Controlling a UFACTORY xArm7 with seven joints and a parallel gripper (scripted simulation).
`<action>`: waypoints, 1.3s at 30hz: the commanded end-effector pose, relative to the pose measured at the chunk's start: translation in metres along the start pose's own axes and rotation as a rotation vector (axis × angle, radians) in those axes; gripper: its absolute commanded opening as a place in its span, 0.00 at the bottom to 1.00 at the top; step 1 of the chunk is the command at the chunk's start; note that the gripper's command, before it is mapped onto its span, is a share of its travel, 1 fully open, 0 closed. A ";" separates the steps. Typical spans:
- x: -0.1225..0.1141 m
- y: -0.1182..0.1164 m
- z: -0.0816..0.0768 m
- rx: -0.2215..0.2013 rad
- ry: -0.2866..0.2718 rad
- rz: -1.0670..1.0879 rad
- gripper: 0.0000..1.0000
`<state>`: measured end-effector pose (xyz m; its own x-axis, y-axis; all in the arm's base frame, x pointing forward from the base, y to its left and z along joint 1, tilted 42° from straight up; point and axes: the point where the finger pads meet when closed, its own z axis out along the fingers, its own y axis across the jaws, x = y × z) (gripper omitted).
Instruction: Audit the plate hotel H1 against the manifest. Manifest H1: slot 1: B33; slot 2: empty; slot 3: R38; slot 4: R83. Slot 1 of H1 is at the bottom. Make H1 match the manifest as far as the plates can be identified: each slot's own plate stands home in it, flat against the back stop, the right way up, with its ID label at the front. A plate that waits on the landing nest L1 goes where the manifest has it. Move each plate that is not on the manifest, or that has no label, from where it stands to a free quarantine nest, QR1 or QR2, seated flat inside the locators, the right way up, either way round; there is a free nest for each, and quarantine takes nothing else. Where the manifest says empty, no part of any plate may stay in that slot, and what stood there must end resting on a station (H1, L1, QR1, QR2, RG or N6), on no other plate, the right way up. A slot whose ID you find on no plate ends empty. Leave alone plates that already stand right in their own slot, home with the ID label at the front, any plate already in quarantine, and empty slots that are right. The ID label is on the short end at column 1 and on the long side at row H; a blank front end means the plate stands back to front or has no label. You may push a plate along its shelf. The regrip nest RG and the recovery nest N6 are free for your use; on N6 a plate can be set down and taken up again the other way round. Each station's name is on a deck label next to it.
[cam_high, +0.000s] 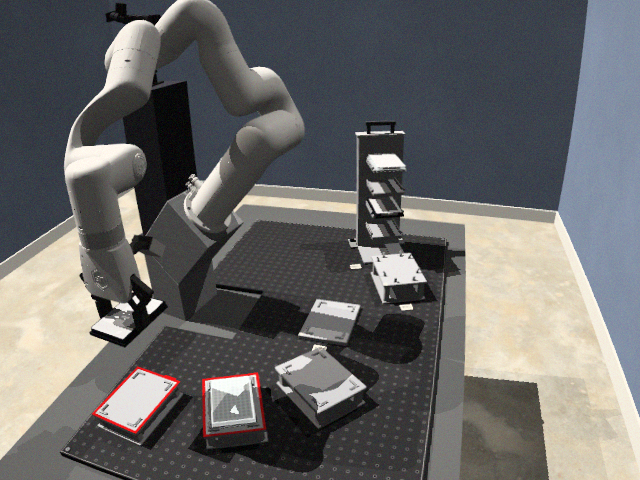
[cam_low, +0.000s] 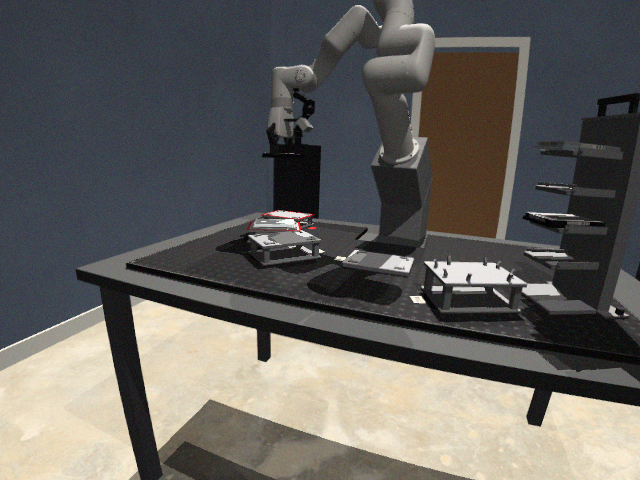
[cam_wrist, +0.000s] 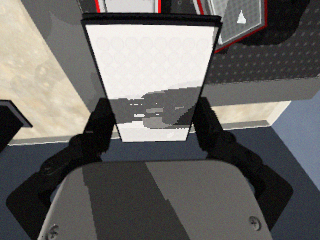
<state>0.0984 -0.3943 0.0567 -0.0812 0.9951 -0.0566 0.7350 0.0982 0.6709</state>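
My gripper (cam_high: 133, 308) is shut on a white plate with a dark rim (cam_high: 123, 321), gripping its two long sides. It holds the plate level in the air over the table's left edge, above and behind the quarantine nests. The wrist view shows the plate (cam_wrist: 150, 80) between my fingers. The left red-framed quarantine nest (cam_high: 136, 398) is empty. The right one (cam_high: 233, 401) holds a white plate. The hotel H1 (cam_high: 379, 188) stands at the far right, with a white plate on the top shelf (cam_high: 386, 163) and a dark plate lower down (cam_high: 385, 206).
A raised nest with pins (cam_high: 398, 276) stands in front of the hotel. A flat nest (cam_high: 330, 320) lies mid-table and a raised nest (cam_high: 320, 384) stands near the front. The arm's base (cam_high: 180, 253) and a black cabinet (cam_high: 160, 149) are behind my gripper.
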 end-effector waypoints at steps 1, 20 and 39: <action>-0.004 -0.019 -0.001 0.000 -0.003 -0.002 0.00; -0.007 -0.045 -0.001 0.000 -0.003 -0.002 0.00; -0.007 -0.045 0.026 0.000 -0.003 -0.002 0.00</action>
<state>0.0800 -0.4041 0.0113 -0.0829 0.9949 -0.0574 0.7338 0.0999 0.6720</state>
